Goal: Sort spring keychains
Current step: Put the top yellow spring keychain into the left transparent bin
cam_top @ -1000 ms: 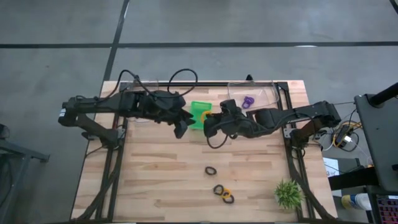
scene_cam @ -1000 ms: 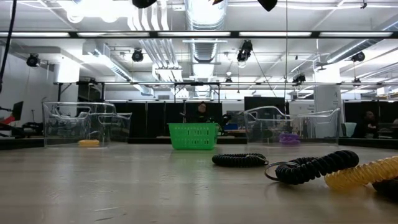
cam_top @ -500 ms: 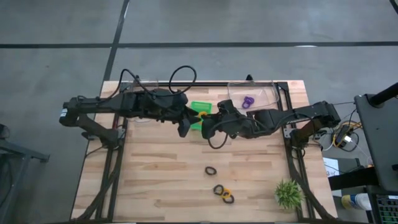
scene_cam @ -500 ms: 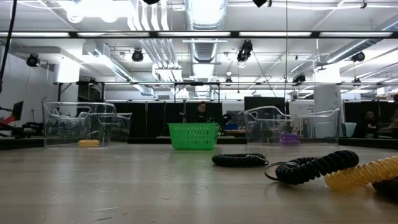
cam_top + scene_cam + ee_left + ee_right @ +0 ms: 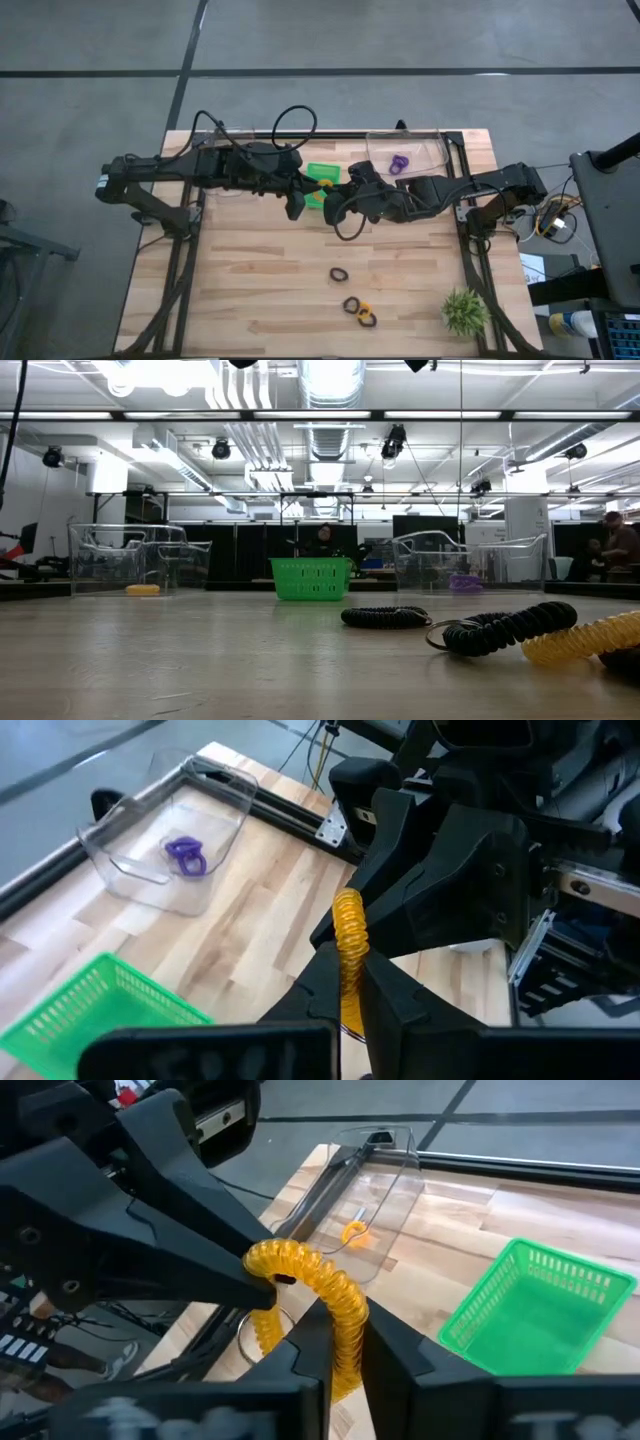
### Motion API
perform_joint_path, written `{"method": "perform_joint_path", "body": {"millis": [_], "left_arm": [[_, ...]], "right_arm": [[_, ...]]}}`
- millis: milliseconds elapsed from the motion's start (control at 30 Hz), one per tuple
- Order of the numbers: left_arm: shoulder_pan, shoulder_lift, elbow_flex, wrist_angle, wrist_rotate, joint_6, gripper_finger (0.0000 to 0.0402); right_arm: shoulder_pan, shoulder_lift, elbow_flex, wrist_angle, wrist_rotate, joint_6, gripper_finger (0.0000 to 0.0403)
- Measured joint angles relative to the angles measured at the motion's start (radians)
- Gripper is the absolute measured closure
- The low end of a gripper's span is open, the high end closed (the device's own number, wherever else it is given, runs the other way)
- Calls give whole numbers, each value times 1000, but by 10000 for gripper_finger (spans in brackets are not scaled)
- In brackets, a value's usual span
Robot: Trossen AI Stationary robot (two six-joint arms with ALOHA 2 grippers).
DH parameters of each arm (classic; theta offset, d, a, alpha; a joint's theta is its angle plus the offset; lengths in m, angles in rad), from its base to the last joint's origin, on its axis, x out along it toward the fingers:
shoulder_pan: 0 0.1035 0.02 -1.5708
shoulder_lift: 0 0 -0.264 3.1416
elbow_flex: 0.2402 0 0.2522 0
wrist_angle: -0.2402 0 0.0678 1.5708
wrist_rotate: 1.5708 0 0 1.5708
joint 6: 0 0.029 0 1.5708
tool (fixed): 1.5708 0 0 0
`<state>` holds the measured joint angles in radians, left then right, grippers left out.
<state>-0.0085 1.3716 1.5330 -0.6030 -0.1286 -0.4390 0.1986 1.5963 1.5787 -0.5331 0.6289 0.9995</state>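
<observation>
An orange-yellow spring keychain (image 5: 322,186) hangs in the air just above the green basket (image 5: 318,172), near the table's far middle. My left gripper (image 5: 300,197) reaches it from the left and my right gripper (image 5: 335,200) from the right. Both are shut on it, tip to tip. A black keychain (image 5: 339,273) lies on the wood toward the near side. Closer still lies a black and yellow cluster (image 5: 358,311). One purple keychain (image 5: 400,163) rests in the clear bin at the far right. My left gripper pinches one stretch of the yellow coil (image 5: 349,960) between its two fingers, coming from the table's left. The coil stands up out of the fingers, clear of the table. My right gripper pinches the coil's other stretch (image 5: 346,1318) between its two fingers, coming from the table's right. The coil arches from there to the left fingertips (image 5: 258,1287), lifted clear of the basket and table.
A clear bin at the far left (image 5: 372,1200) holds a yellow keychain (image 5: 352,1232). A spiky green plant (image 5: 464,312) stands at the near right corner. Cables loop over the far edge. People show in the room beyond the table.
My left gripper has moved a little toward the table's right and far side, up to the yellow keychain that my right gripper holds. The two grippers now meet over the basket's middle.
</observation>
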Motion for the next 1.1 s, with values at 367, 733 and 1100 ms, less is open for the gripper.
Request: {"method": "perform_joint_path", "body": {"millis": [367,733,1100], "left_arm": [[37,0,0,-251,-95,96,397],[234,-12,-51,-504,-301,209,397],[589,-45,-214,-500,-274,261,397]], "right_arm": [[0,0,0,-10,8,-47,208],[1,0,0,-8,26,-69,142],[7,-2,3,-6,25,-84,156]]}}
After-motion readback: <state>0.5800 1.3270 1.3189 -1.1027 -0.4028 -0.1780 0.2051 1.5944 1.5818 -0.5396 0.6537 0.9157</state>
